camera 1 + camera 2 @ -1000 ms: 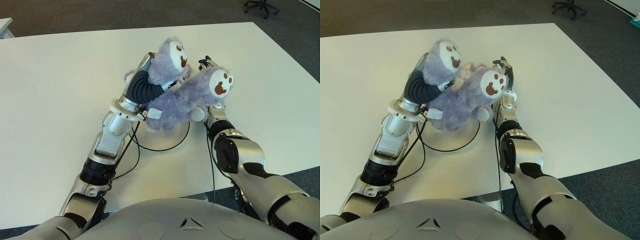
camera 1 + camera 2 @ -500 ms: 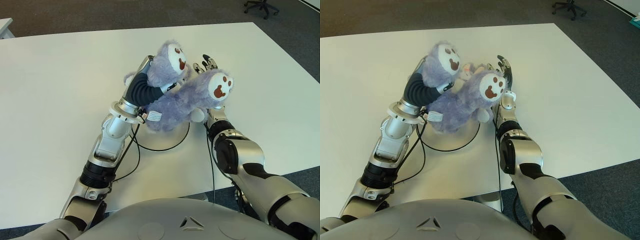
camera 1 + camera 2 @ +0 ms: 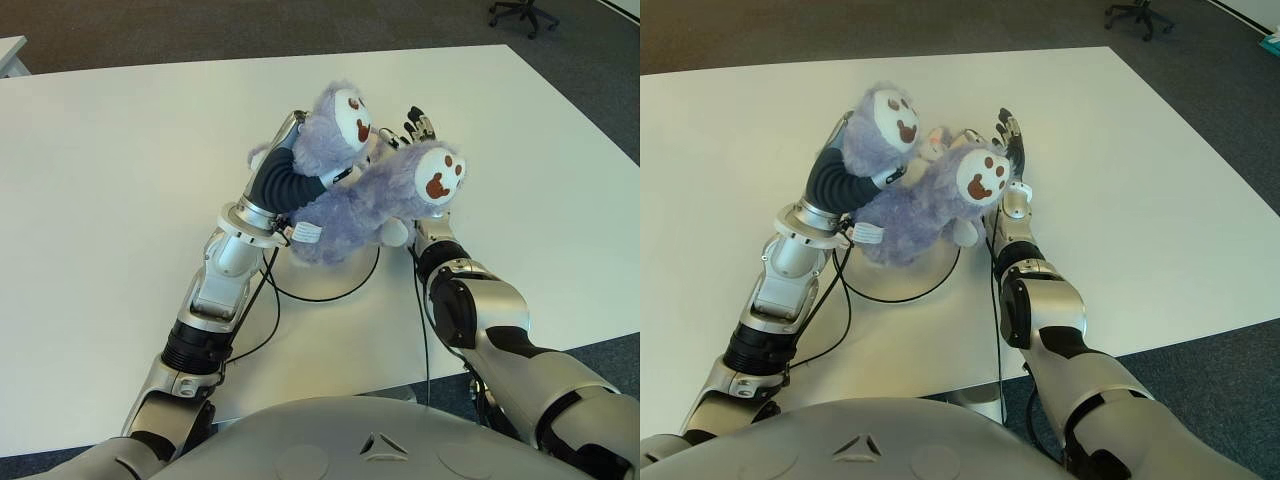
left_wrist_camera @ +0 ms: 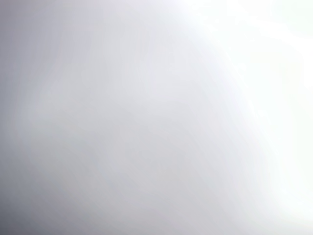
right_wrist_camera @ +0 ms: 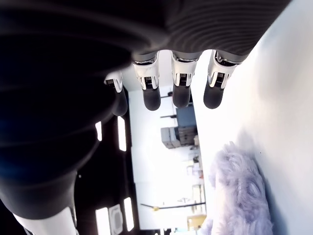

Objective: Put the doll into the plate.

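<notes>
Lying over the plate (image 3: 345, 268), the doll (image 3: 350, 205) hides the left hand; right hand (image 3: 418, 125) released

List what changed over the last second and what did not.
The right hand opened: its fingers, curled by the doll a second ago, now stand straight and hold nothing. The doll tipped slightly. The left hand stayed behind the doll, fingers hidden; the doll stayed over the plate on the table.

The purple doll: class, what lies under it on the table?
Under the doll a dark curved rim shows on the white table, seemingly the plate's edge. The doll covers much of the space inside it. The left hand is hidden in the fur; the right hand shows behind the doll, open.
</notes>
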